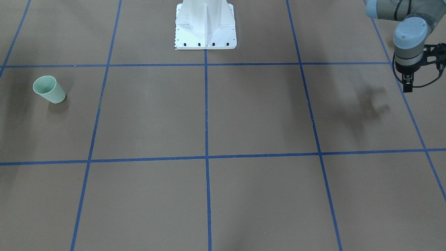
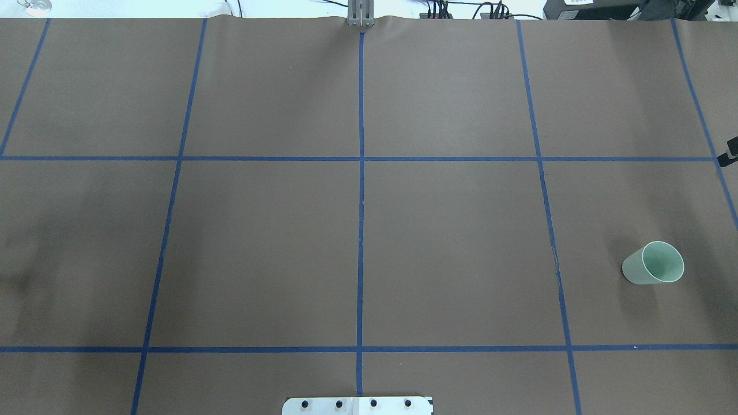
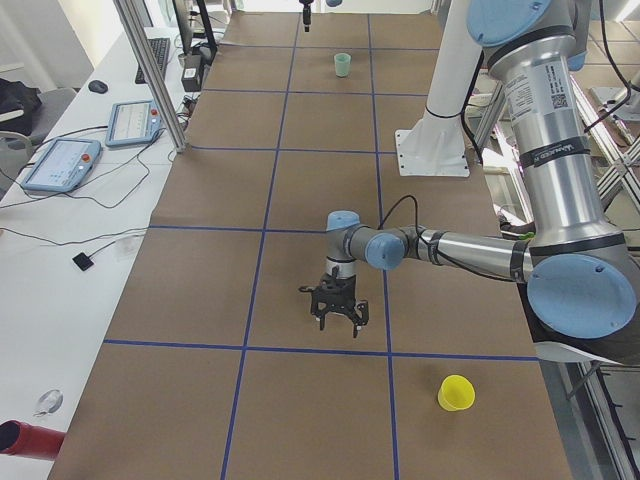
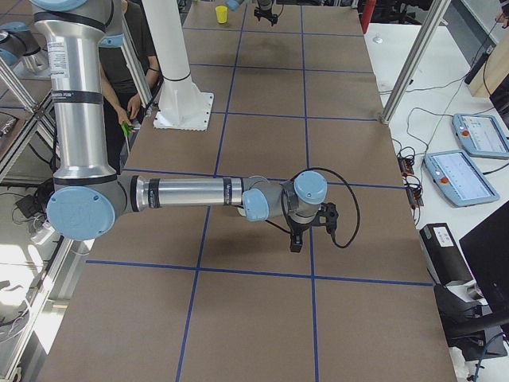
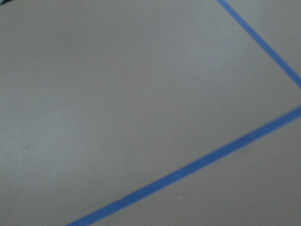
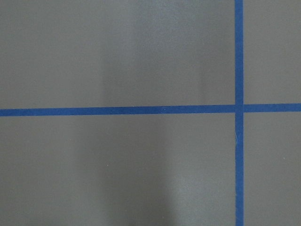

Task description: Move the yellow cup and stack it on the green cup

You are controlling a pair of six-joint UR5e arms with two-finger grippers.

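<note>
The yellow cup (image 3: 456, 393) stands upright on the brown table at the robot's left end; it also shows far off in the exterior right view (image 4: 221, 13). It is out of the front and overhead views. The green cup (image 1: 49, 89) stands upright on the robot's right side (image 2: 653, 263). My left gripper (image 3: 340, 322) hangs open and empty above the table, well apart from the yellow cup; it shows edge-on in the front view (image 1: 407, 86). My right gripper (image 4: 296, 241) points down over the table, away from the green cup; I cannot tell whether it is open or shut.
The white robot base (image 1: 205, 31) stands at the table's middle on the robot's side. Blue tape lines (image 2: 361, 173) form a grid. Tablets (image 3: 62, 163) and cables lie on the side bench. A person (image 4: 127, 72) stands behind the robot.
</note>
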